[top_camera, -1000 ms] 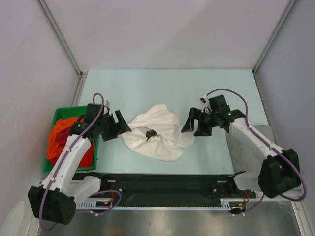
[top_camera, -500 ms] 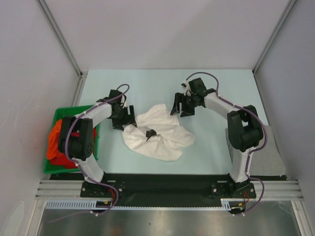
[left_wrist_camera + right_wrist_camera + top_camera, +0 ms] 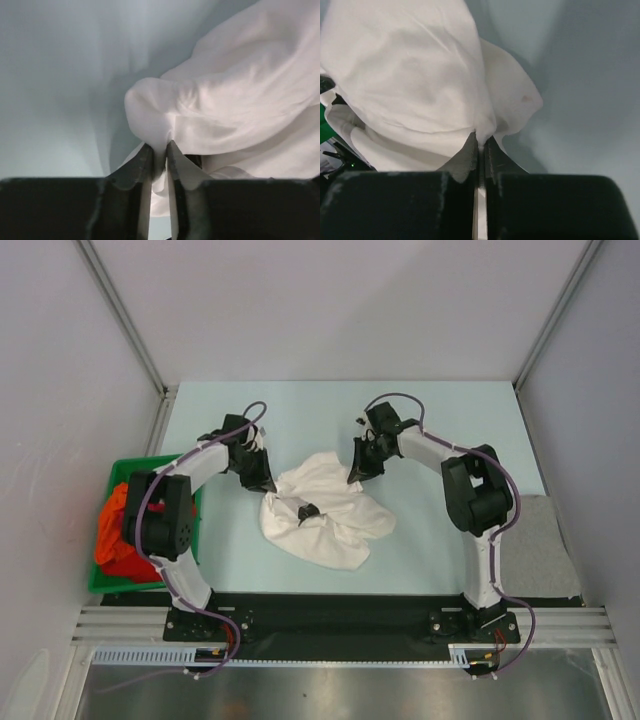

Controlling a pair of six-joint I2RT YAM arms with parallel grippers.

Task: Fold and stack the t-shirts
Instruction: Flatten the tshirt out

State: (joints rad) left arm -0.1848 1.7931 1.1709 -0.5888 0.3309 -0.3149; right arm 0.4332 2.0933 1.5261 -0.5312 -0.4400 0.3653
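Two end effectors grip one crumpled white shirt (image 3: 325, 515) at the middle of the pale desk (image 3: 300, 410); the left end effector (image 3: 263, 480) pinches a raised fold at the shirt's left far edge, and the right end effector (image 3: 355, 475) is pressed together on the cloth at its right far corner. Seen from the left wrist, the left end effector (image 3: 159, 147) has its fingers nearly together with a thin ridge of the white shirt (image 3: 240, 100) caught between them; from the right wrist, the right end effector (image 3: 481, 137) shows only a sliver of a gap, with the hem of the white shirt (image 3: 405, 75) running into it. Both arms reach forward and bend inward over the desk; a small black print shows on the shirt's middle. At the left edge a green bin (image 3: 140, 462) holds an orange shirt (image 3: 112, 515) bunched over a dark red shirt (image 3: 130, 566); at the right edge a grey shirt (image 3: 545, 540) lies flat, well apart from the white one.
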